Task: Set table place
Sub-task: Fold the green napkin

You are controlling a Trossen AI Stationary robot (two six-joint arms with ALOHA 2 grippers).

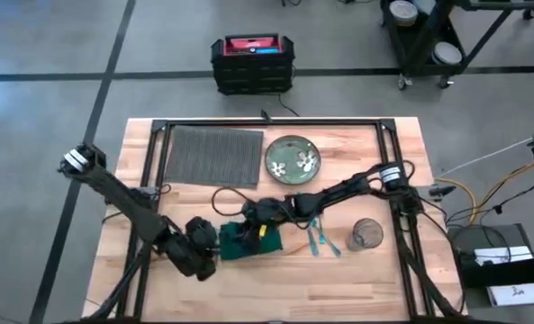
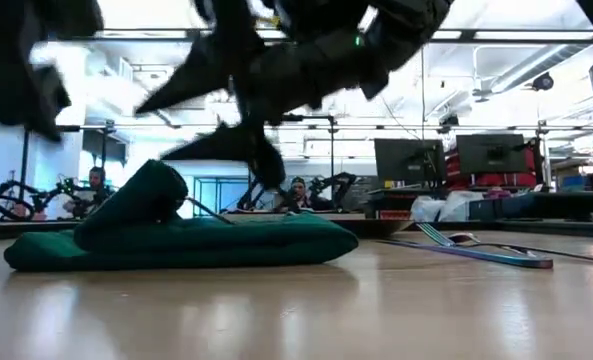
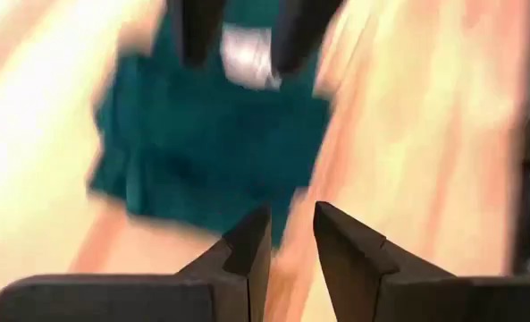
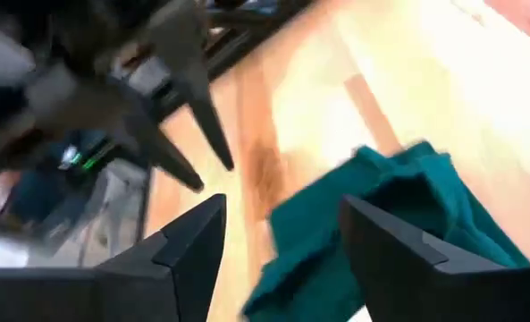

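Progress: Although the placemat [image 1: 212, 155] lies flat at the bench's [image 1: 357, 288] 11 o'clock, nothing rests on it, so the setting looks barely begun.
Plate: the green flowered plate [image 1: 292, 161] sits just beside the placemat's 3 o'clock edge, off it.
Napkin: the dark green napkin [image 1: 248, 239] lies rumpled near the bench's centre, towards 6 o'clock from the placemat.
Cutlery: three teal-handled pieces [image 1: 321, 237] lie at the napkin's 3 o'clock, loose on the wood.
Glass: a clear glass [image 1: 366, 233] stands at 4 o'clock from the plate.
Left end effector [image 3: 291, 241]: fingers slightly spread, empty, at the napkin's 9 o'clock edge.
Right end effector [image 4: 282, 241]: fingers spread wide, empty, hovering over the napkin.
In the way: both arms crowd the napkin; I judge they risk fouling each other.
Left to do: plate, napkin, cutlery and glass all need placing.
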